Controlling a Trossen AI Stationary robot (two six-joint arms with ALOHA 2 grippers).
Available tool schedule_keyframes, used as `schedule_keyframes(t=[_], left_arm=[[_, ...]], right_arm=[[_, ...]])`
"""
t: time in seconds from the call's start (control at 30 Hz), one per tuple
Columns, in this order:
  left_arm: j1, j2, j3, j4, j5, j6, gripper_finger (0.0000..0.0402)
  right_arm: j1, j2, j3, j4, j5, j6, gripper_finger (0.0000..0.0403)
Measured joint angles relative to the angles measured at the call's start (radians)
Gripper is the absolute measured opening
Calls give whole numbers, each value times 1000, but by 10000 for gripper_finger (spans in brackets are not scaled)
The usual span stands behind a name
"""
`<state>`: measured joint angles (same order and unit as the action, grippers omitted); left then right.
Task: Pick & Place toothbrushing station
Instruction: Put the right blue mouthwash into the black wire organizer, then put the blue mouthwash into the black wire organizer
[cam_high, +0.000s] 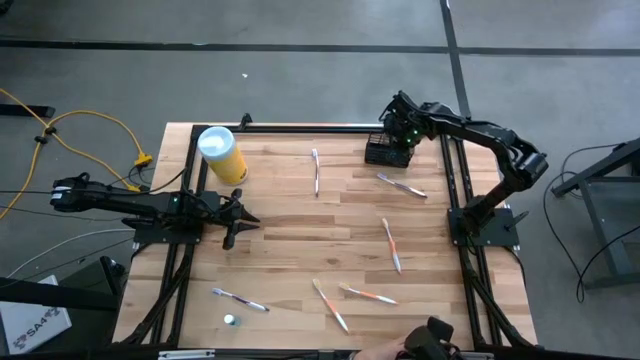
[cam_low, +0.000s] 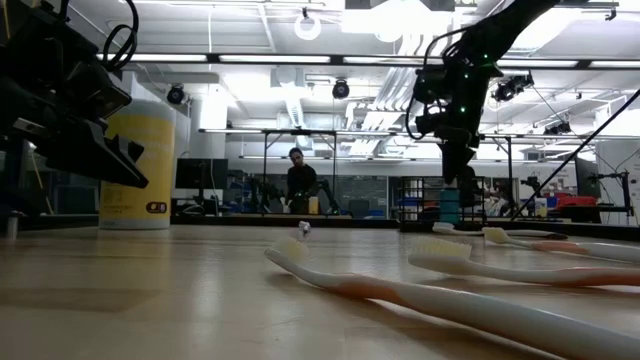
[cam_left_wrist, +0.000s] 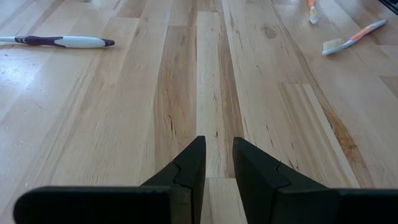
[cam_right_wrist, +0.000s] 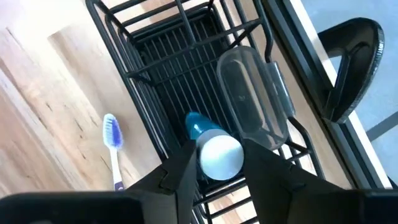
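The toothbrushing station (cam_high: 388, 152), a black wire basket (cam_right_wrist: 180, 56), stands at the table's far right. A clear plastic container (cam_right_wrist: 252, 93) lies in it. My right gripper (cam_high: 400, 132) (cam_right_wrist: 221, 165) hangs right over the basket, pointing steeply down, shut on a blue tube with a round white cap (cam_right_wrist: 219, 155). My left gripper (cam_high: 243, 215) (cam_left_wrist: 217, 152) waits low over the table's left side. It is open by a narrow gap and holds nothing. My right gripper pinches the tube's white cap end (cam_right_wrist: 217, 158) between its two fingers, one on either side. The fingers come from above, slanting steeply down. The tube's blue body (cam_right_wrist: 196, 127) points down into the basket; whether it rests on the wire floor I cannot tell.
A yellow canister (cam_high: 222, 152) with a white lid stands at the far left. Several toothbrushes lie about the table (cam_high: 390, 243) (cam_high: 316, 170) (cam_high: 240, 299), one beside the basket (cam_right_wrist: 112, 140). Black frame rails (cam_high: 300, 128) run along the table's edges. A person (cam_low: 298, 180) stands far off.
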<state>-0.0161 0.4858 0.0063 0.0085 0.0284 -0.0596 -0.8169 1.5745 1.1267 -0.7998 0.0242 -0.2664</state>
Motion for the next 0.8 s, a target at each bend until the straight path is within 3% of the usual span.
schedule_keyframes(t=[0.8], left_arm=[[0,0,0,0,0,0,77]], right_arm=[[-1,-2,54,16,-2,-38,120]])
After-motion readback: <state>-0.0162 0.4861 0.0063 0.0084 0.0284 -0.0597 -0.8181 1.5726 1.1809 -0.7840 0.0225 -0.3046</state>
